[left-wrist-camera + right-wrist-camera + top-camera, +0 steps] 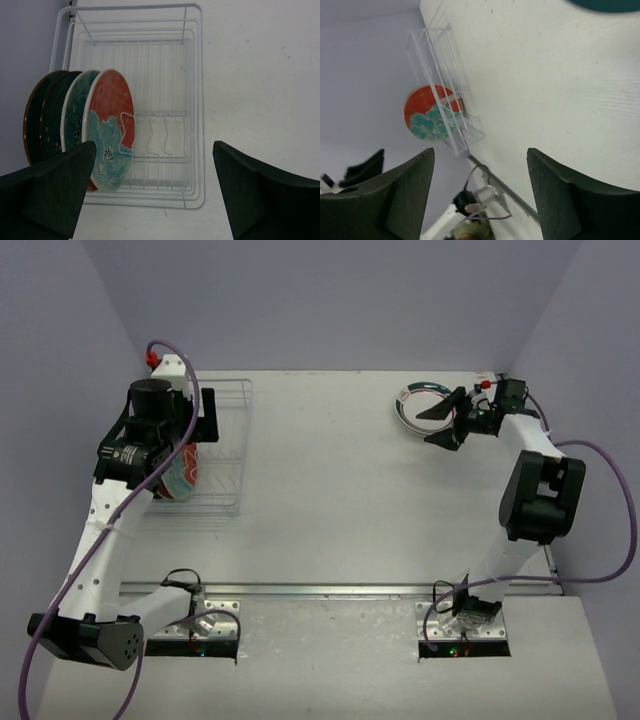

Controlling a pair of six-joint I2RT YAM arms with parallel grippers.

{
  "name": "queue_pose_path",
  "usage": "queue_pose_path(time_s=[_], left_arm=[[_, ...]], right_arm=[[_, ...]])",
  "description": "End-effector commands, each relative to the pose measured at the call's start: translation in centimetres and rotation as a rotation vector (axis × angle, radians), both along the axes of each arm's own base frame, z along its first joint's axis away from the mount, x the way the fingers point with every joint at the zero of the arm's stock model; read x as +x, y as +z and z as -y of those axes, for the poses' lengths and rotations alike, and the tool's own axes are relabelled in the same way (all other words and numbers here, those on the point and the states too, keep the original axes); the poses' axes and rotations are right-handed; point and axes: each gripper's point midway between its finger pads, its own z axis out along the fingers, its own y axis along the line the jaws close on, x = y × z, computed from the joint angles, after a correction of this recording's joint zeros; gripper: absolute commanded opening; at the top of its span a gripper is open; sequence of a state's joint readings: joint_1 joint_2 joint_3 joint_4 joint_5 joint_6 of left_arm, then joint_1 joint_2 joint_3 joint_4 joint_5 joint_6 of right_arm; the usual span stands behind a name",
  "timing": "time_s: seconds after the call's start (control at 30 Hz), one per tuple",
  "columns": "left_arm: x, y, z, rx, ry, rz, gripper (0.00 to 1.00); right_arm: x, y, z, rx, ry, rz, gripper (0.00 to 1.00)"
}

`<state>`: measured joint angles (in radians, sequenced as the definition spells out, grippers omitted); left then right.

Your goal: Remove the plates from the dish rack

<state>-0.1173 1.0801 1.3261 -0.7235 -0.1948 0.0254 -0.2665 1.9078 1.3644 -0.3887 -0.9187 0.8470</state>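
Observation:
The white wire dish rack (222,440) sits at the table's left and also shows in the left wrist view (165,115). Several plates stand upright at its near left end. The nearest is the red plate with teal pattern (112,125), also seen from the top (183,477). Behind it stand a teal plate with a white rim (75,117) and two dark plates (42,120). My left gripper (202,422) is open and empty above the rack (155,195). A plate (417,404) lies flat at the back right. My right gripper (443,422) is open and empty just beside it (480,195).
A teal plate edge (607,4) shows at the top of the right wrist view. Purple walls close in the table on the left, back and right. A metal rail (350,590) runs across in front of the arm bases.

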Motion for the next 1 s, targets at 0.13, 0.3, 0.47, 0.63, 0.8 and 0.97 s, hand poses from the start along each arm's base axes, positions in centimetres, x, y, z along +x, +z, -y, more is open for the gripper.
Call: queue_pose_path(time_s=[0.13,0.3,0.47,0.63,0.8,0.97], left_arm=[[0.3,-4.2,-4.1,0.093,0.146,-0.182,0.91],[0.6,-6.5,-6.9,0.108,0.198,-0.271,0.7],[1.5,-6.5,-8.1,0.129,0.223,-0.265,0.63],[1.9,-6.8,-9.0,0.175,0.248,-0.287,0.63],[2.1,-8.6,-9.2,0.19,0.246,-0.333,0.62],[2.7,-10.0,-9.3,0.192,0.253,-0.361,0.62]], right_arm=[[-7.2,1.8,-6.5,-0.314,0.27,0.257,0.73],[-8.6,4.1,-7.9,-0.563,0.327,0.536,0.73],[-10.5,5.7,-9.0,-0.611,0.331,0.677,0.73],[-11.2,4.5,-9.0,-0.618,0.349,0.669,0.73],[-11.4,4.7,-9.1,-0.62,0.357,0.691,0.73],[-11.5,4.8,-9.1,-0.623,0.361,0.704,0.72]])
